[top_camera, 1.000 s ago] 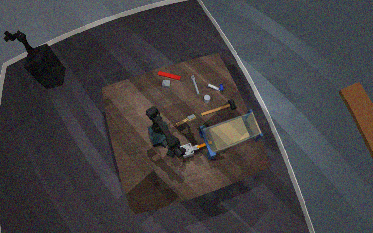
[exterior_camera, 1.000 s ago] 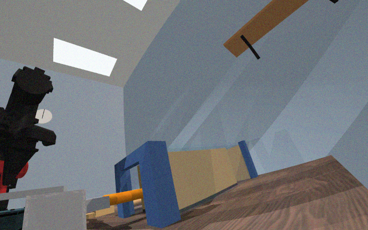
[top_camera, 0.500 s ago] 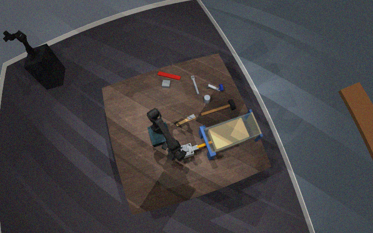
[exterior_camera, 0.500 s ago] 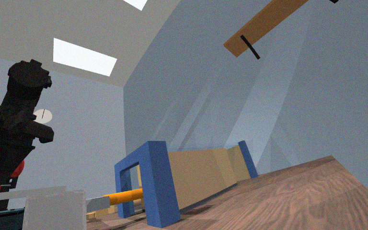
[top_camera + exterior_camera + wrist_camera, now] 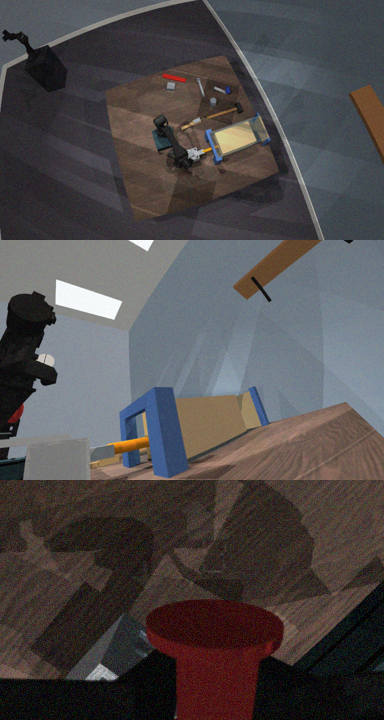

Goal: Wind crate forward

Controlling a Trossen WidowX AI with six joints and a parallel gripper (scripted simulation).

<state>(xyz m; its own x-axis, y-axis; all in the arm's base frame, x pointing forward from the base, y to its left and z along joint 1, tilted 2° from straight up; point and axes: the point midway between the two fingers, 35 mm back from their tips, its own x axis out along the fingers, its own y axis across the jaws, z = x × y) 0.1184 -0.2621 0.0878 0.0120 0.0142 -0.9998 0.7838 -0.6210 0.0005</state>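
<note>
The tan crate (image 5: 235,137) (image 5: 210,423) sits flat inside the clear-panelled cubby, close behind the blue frame (image 5: 217,160) (image 5: 167,432) at its mouth. I cannot tell whether they touch. The orange strap (image 5: 208,149) (image 5: 131,444) runs from the crate through the mouth to the grey winch (image 5: 195,154) (image 5: 58,459). My gripper (image 5: 200,645) is shut on the red grip of the winch handle (image 5: 215,625) (image 5: 16,414), beside the winch on the side away from the cubby. The square key and the winch's round hole are hidden.
The arm's teal base (image 5: 161,141) stands behind the winch. A short wooden-handled tool (image 5: 187,125), a mallet (image 5: 223,112), a grey cylinder (image 5: 212,101), a wrench (image 5: 200,88), a blue-headed tool (image 5: 227,90), a grey block (image 5: 170,86) and a red bar (image 5: 174,78) lie about the bench.
</note>
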